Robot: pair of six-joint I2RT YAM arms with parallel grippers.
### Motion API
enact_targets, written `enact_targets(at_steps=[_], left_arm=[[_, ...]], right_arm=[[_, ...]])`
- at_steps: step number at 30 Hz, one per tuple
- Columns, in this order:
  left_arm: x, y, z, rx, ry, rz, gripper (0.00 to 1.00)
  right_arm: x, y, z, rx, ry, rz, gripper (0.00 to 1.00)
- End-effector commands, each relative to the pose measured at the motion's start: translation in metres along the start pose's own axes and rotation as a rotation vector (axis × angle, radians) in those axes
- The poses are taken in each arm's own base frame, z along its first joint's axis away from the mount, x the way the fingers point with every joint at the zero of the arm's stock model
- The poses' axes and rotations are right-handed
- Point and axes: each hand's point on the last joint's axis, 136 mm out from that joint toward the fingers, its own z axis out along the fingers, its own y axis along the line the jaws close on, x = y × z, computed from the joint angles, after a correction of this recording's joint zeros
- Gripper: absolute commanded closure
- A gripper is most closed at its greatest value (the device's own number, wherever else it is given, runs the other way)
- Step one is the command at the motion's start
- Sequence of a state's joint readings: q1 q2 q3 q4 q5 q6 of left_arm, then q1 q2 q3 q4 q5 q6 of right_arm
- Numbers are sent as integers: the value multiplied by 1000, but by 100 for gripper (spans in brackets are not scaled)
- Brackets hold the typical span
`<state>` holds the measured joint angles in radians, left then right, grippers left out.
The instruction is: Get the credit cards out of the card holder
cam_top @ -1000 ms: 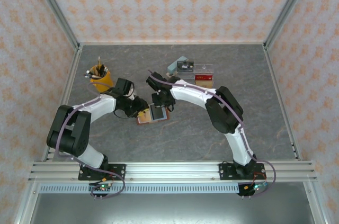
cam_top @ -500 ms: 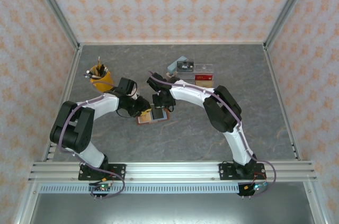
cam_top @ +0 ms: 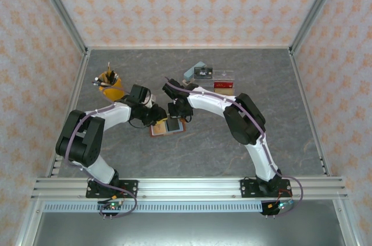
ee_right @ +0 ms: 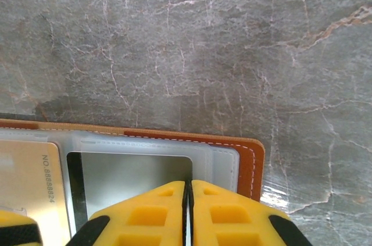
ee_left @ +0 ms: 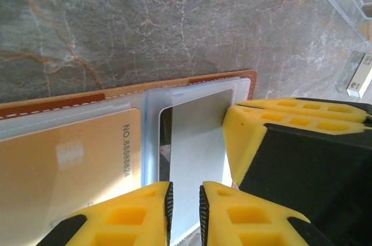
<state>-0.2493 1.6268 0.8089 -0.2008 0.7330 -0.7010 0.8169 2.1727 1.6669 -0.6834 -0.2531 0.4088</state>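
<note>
Your card holder lies open on the table. Your right claw is squeezed shut over the silver card. Your left claw is nearly closed; I cannot tell if it grips.

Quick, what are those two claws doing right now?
Left gripper: nearly closed above the silver card; grip cannot be told.
Right gripper: closed, holding nothing visible.
</note>
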Motion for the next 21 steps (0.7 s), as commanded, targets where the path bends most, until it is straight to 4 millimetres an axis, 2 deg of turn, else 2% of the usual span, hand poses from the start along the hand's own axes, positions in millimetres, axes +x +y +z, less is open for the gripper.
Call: enact_targets(at_steps=[1, 21], left_arm=[[4, 7, 8, -13, 15, 33, 77], [7, 9, 23, 24, 58, 59, 83]], right_arm=[[11, -14, 19, 48, 52, 26, 89], [14, -14, 22, 43, 69, 30, 90]])
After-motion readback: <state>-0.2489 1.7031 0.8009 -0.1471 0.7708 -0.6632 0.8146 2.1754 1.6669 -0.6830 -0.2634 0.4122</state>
